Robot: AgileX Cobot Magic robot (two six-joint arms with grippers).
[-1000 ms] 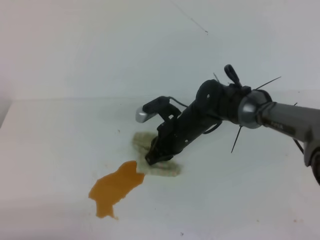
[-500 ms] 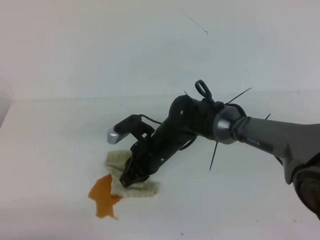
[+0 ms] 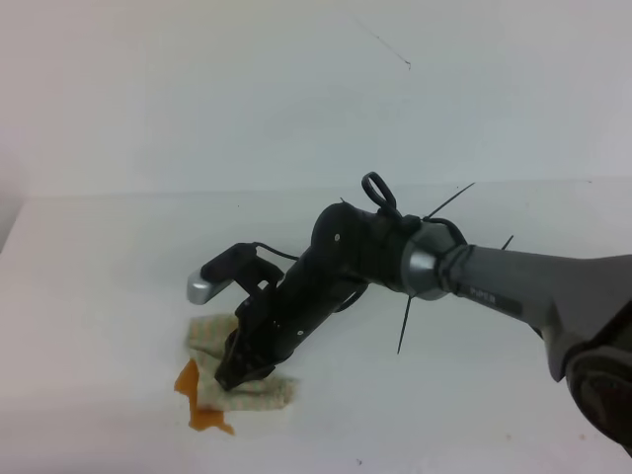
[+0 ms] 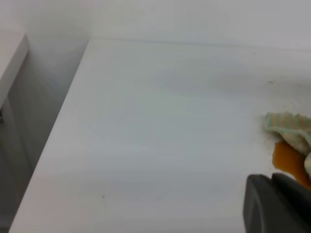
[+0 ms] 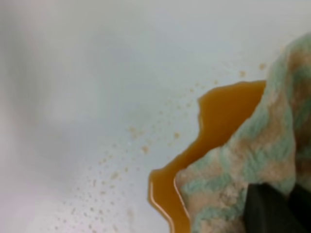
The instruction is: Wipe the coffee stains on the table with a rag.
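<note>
My right gripper (image 3: pixel 229 378) reaches across to the left of the white table (image 3: pixel 109 267) and is shut on the rag (image 3: pixel 265 393), pressing it flat. The pale green and beige checked rag (image 5: pixel 252 155) covers most of the coffee stains (image 3: pixel 191 386); an orange-brown lobe (image 5: pixel 214 126) still shows along its left edge. The right wrist view has the dark fingertips (image 5: pixel 272 208) on the cloth at the bottom right. In the left wrist view the rag (image 4: pixel 286 125) and the stain (image 4: pixel 287 160) lie at the right edge, beyond my left gripper (image 4: pixel 273 204), whose dark fingers sit together.
Fine brown droplets (image 5: pixel 131 160) speckle the table left of the stain. The table's left edge (image 4: pixel 68 131) drops off beside a pale ledge (image 4: pixel 9 58). A white wall (image 3: pixel 296 89) rises behind the table. Black cable ties (image 3: pixel 405 321) stick out from the right arm.
My right gripper has dragged the rag left and toward the front, over the stain. The visible orange blotch has shrunk from a long patch to a small lobe at the rag's left edge.
</note>
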